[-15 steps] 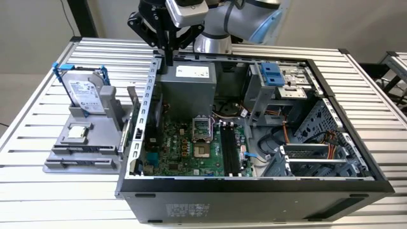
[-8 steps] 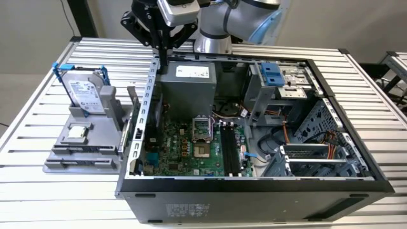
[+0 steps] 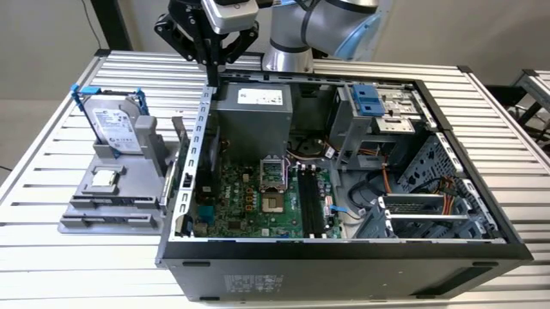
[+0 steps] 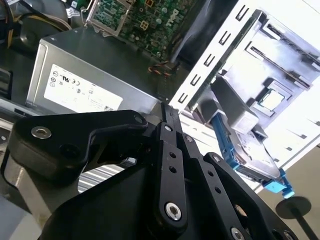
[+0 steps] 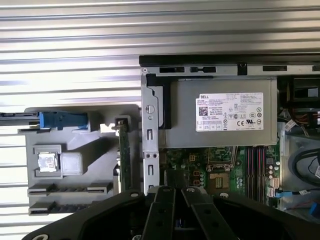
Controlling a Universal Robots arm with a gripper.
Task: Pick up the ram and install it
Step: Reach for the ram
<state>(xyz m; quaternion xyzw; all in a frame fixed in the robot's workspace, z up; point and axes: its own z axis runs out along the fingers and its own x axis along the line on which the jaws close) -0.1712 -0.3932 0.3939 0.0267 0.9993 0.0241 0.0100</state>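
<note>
Your hand (image 3: 211, 76) hangs over the far corner of the computer case (image 3: 344, 261), just above the grey power supply (image 3: 254, 116). Its black fingers are drawn together and point straight down, with nothing held between them.

The ram (image 3: 180, 151) is well apart from the hand. It stands on its long edge in a slot across the near end of the grey holder (image 3: 103, 199), which sits on the slatted metal table (image 3: 51, 148) at the exterior view's left of the case. The stick is outside the case wall and runs at right angles to it.

In the first wrist view you see the ram (image 5: 123, 155) edge-on as a long, very thin dark strip. In the exterior view its flat face looks dark, and its length is close to that of the black memory slots (image 3: 311, 201) on the green board inside the case.

The holder also carries a hard drive (image 3: 116, 125) in a blue frame, standing upright, and a small square silver chip (image 3: 105, 178) lying flat. The ram has not yet been lifted.
</note>
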